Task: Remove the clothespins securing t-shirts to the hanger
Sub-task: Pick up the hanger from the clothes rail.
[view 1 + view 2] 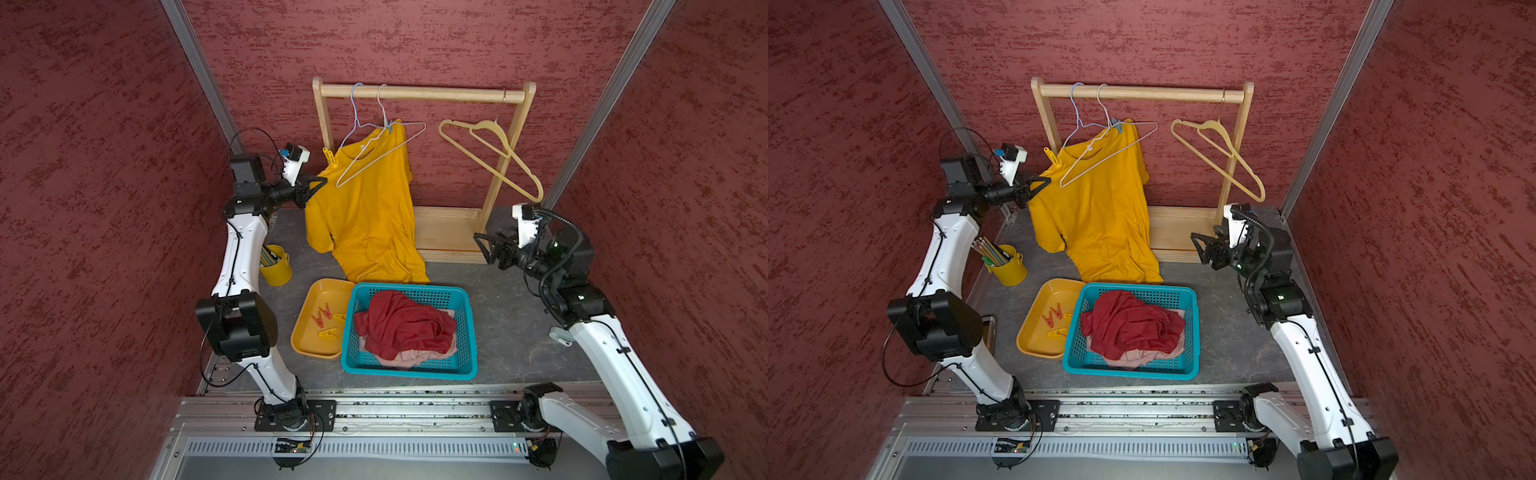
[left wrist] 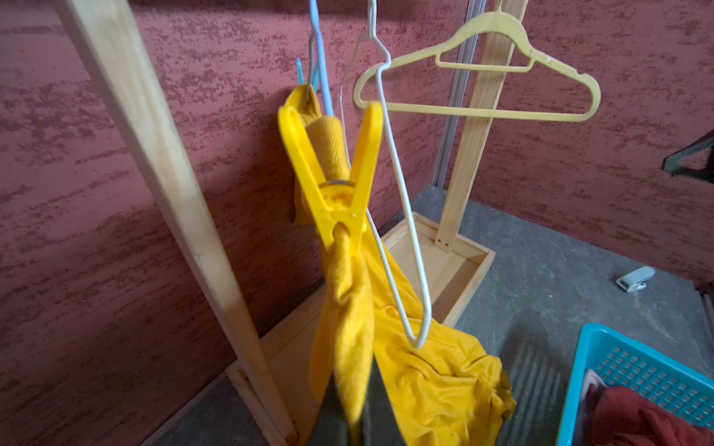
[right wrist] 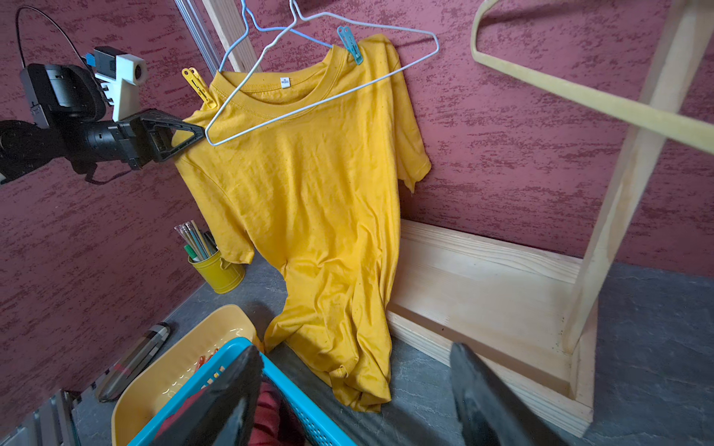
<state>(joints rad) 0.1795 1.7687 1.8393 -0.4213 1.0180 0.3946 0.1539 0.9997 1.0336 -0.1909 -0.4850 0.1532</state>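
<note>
One yellow clothespin (image 2: 340, 200) and one light blue clothespin (image 3: 349, 44) are pinning the mustard t-shirt (image 1: 365, 224) to a blue wire hanger (image 3: 305, 36) at the worktop's (image 1: 498, 311) back edge, left gripper (image 1: 321, 181) clamping its shoulder, right gripper (image 1: 484, 249) gaping open.

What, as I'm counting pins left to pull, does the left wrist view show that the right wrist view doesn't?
Only left wrist: a pale clip lying on the floor, and the yellow hanger whole.
Only right wrist: the pencil cup, the tray, and the shirt front-on in full.
Both: the yellow pin and blue pin clipped on the shirt, the white hanger, the basket, and the left gripper shut on the shirt near the yellow pin.
</note>
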